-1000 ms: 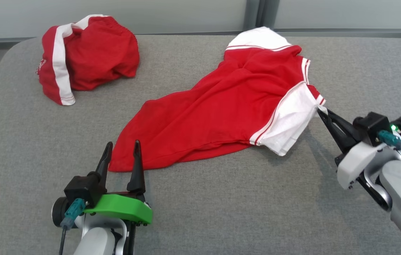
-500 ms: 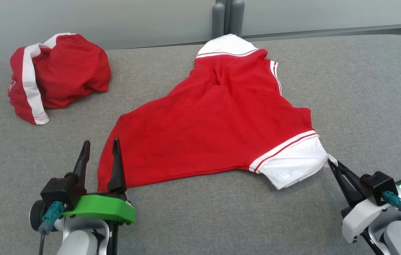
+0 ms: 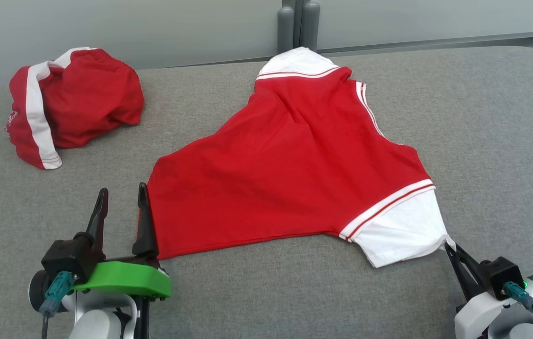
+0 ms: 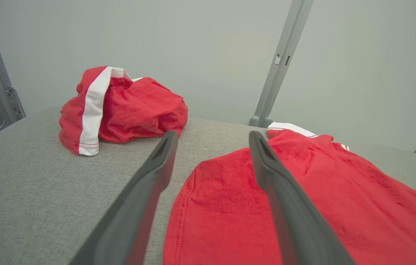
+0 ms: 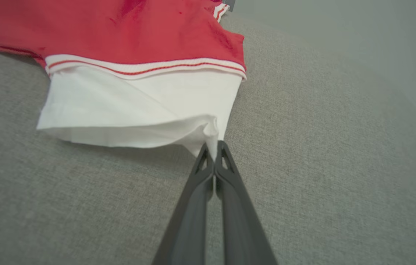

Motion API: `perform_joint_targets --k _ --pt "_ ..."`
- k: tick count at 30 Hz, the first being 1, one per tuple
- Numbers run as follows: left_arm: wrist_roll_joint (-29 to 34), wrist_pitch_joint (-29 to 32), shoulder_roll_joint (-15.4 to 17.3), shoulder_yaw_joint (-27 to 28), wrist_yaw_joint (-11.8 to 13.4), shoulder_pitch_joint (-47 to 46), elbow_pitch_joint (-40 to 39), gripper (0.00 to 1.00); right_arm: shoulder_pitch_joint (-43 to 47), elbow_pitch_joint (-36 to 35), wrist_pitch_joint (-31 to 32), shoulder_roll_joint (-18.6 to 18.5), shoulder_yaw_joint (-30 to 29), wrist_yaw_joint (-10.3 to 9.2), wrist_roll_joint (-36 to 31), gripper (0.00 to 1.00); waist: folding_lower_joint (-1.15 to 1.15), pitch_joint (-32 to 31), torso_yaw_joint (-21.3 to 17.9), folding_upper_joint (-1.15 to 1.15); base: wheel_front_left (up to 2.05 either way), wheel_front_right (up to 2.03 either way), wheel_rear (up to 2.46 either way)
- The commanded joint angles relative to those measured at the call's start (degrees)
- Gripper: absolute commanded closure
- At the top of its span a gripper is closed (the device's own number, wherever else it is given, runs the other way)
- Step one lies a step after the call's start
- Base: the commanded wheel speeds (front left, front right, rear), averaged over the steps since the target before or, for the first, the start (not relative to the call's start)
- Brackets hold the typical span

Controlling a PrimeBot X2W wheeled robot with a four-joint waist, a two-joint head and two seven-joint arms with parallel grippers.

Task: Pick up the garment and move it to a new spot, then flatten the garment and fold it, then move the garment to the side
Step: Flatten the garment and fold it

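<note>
The garment [image 3: 290, 174] is a red shirt with white sleeves, spread across the grey table [image 3: 492, 141]. My right gripper [image 3: 450, 246] sits at the lower right, shut on the corner of the white sleeve [image 5: 141, 99]. In the right wrist view the right gripper [image 5: 213, 145] pinches that sleeve edge, and the cloth lifts slightly at the pinch. My left gripper [image 3: 122, 194] stands open at the shirt's lower left corner, nothing between its fingers. In the left wrist view the left gripper [image 4: 211, 138] points over the red hem [image 4: 193, 206], above the cloth.
A second red garment with a white stripe [image 3: 73, 106] lies bunched at the table's back left, also in the left wrist view [image 4: 123, 106]. Grey wall panels and a post [image 3: 297, 23] stand behind the table's far edge.
The camera has shifted. My right gripper has pulled the white sleeve toward the near right, stretching the shirt flatter. The left gripper stays open by the hem corner.
</note>
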Motion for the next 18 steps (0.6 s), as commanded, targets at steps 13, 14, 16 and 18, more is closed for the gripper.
perform_joint_targets --k 13,14,16,18 --pt "-1.4 -1.5 -1.2 -0.6 -1.0 1.2 2.4 0.00 1.8 0.9 -0.4 3.1 -3.1 -0.08 -2.7 0.00 0.00 -0.4 -2.6 0.61 0.00 0.00 0.00" --pt "-1.4 -1.7 -1.2 -0.6 -1.0 1.2 2.7 0.00 2.0 0.7 -0.4 3.0 -3.4 -0.08 -2.9 0.00 0.00 -0.4 -2.7 0.61 0.00 0.00 0.00" --pt "-1.5 -1.9 -1.3 -0.5 -1.2 1.3 3.1 0.00 2.4 0.1 -0.4 2.9 -4.1 -0.08 -3.2 0.00 0.00 -0.5 -3.0 0.61 0.00 0.00 0.00" --pt "-1.7 -2.2 -1.4 -0.4 -1.5 1.4 3.6 0.00 2.7 -0.7 -0.4 2.7 -4.8 -0.08 -3.3 0.00 0.00 -0.7 -3.3 0.61 0.00 0.00 0.00"
